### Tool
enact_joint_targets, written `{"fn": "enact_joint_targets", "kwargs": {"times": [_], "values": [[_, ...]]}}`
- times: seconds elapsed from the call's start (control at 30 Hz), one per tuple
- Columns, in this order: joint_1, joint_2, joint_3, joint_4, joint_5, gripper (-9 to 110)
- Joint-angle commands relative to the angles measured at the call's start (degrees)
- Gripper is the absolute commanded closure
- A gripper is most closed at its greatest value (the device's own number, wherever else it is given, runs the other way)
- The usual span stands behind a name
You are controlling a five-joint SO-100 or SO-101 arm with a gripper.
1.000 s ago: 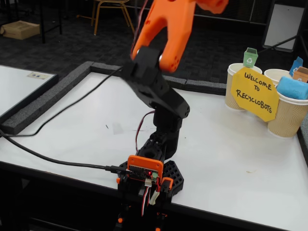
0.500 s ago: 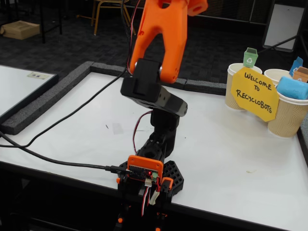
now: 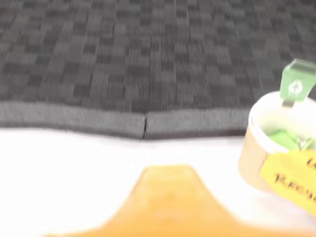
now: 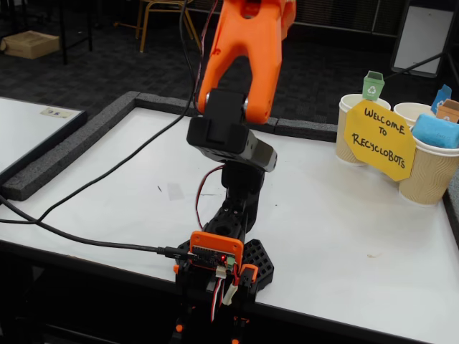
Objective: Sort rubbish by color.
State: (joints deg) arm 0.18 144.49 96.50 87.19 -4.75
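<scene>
Green wad (image 3: pixel 286 138) sits in the cup with the green recycling flag (image 3: pixel 296 85), and the blue wad (image 4: pixel 435 131) rests in its ribbed cup (image 4: pixel 424 173). No orange wad shows anywhere. The gripper (image 3: pixel 170 197) hangs blurred; I can't tell its jaw state.

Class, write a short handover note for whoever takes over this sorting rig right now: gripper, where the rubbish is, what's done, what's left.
Gripper: only one blurred orange finger shows in the wrist view; open or shut cannot be told, and nothing is seen held.
Green wad: inside the cup with the green flag.
Blue wad: sitting in the front right cup in the fixed view.
Orange wad: not visible in either view.
Done: green and blue in cups.
Left: find and sort the orange one.
</scene>
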Motion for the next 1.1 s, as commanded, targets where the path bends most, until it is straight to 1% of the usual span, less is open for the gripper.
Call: {"fn": "enact_joint_targets", "kwargs": {"times": [0.0, 0.3, 0.53, 0.77, 1.07], "values": [[0.7, 1.3, 2.5, -4.0, 2.0, 101], [5.3, 3.4, 25.9, -16.8, 2.0, 101], [5.1, 9.3, 45.4, -25.5, 2.0, 100], [2.1, 19.4, 58.1, -27.1, 2.0, 100], [3.2, 26.6, 68.3, -28.5, 2.0, 98]]}}
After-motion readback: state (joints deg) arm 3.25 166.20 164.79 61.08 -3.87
